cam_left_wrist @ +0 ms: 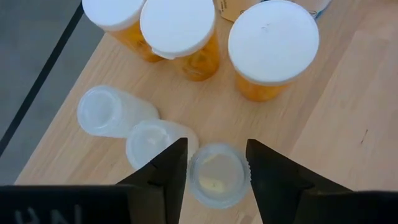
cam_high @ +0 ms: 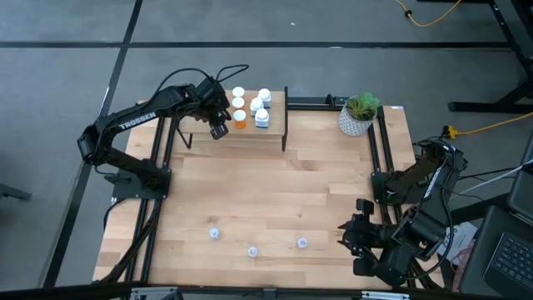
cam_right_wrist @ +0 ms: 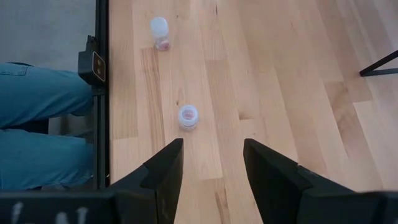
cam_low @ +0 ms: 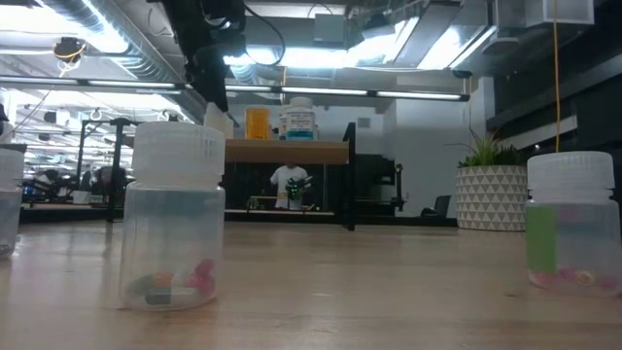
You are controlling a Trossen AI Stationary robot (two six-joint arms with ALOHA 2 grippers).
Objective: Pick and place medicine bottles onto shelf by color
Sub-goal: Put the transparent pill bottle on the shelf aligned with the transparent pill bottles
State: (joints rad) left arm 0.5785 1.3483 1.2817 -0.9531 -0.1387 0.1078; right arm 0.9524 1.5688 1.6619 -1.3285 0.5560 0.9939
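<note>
The shelf [cam_high: 275, 125] stands at the table's far side. On it are three orange bottles with white caps [cam_high: 239, 105] and three white bottles [cam_high: 261, 107]. My left gripper [cam_high: 218, 127] is over the shelf's left end, shut on a pale-blue vial [cam_left_wrist: 216, 175]. Two more pale vials [cam_left_wrist: 134, 127] stand on the shelf right beside it, with the orange bottles [cam_left_wrist: 186, 37] just beyond. Three pale vials [cam_high: 252, 250] stand on the table near its front edge. My right gripper [cam_high: 350, 237] is open and empty at the front right, and the nearest of these vials [cam_right_wrist: 188, 116] is ahead of it. My left gripper pinches the pale-blue vial's capped top [cam_left_wrist: 198, 180] between its two fingers, one on each side. The fingers [cam_left_wrist: 168, 168] come from above, pointing down. The vial is upright and level with the two vials beside it; its foot is hidden, so whether it rests on the shelf does not show.
A white pot with a green plant [cam_high: 358, 115] stands at the table's far right corner. A person's legs in blue jeans [cam_right_wrist: 43, 124] are just past the table's front edge. Bare tabletop [cam_high: 275, 187] lies between the shelf and the front vials.
</note>
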